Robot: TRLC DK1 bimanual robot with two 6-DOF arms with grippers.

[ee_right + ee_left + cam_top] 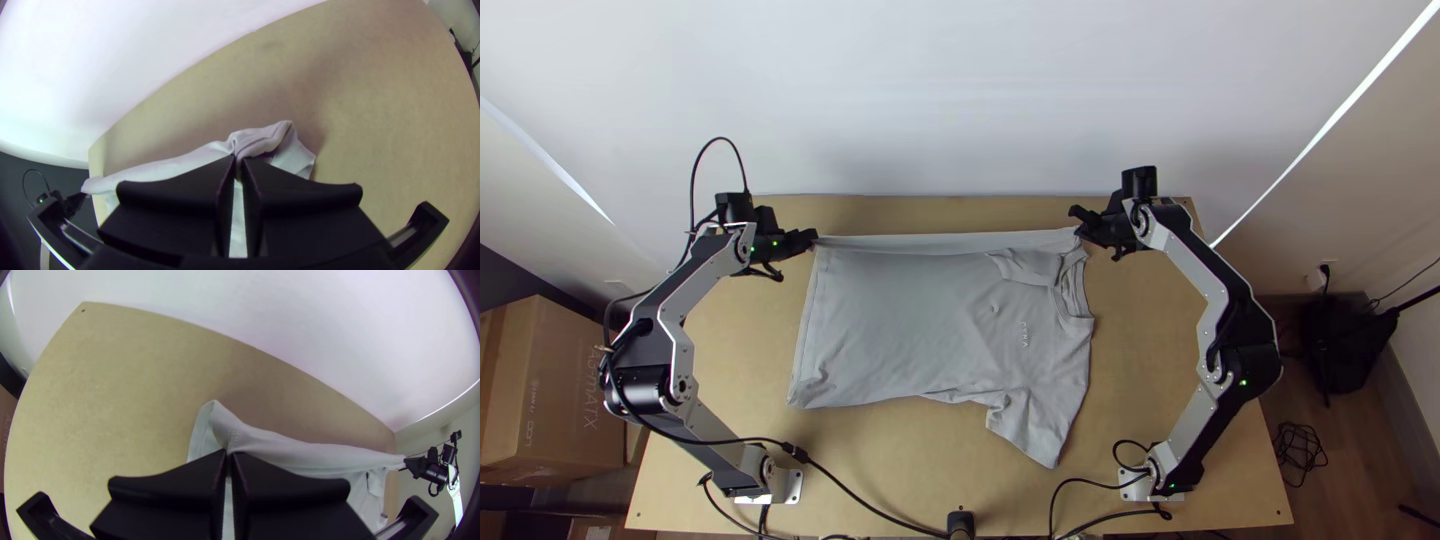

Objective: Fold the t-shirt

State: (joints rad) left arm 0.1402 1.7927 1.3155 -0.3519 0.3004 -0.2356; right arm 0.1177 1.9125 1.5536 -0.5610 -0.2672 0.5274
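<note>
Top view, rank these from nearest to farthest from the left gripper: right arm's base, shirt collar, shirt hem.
1. Shirt hem, left side, by the left gripper.
2. Shirt collar, right side.
3. Right arm's base, near right corner.

Bent left arm [708,427] and right arm [1199,418]; left gripper [813,238] and right gripper [1078,226] each hold 2 fingers [290,482] pinched

T-shirt [910,320] on table [730,350], hem [808,330] left, collar [1077,285] right. Left gripper [813,238] at its far hem corner; right gripper [1077,222] at its far edge, collar end. Box [555,390] left of table, cable [1300,445] right.
</note>
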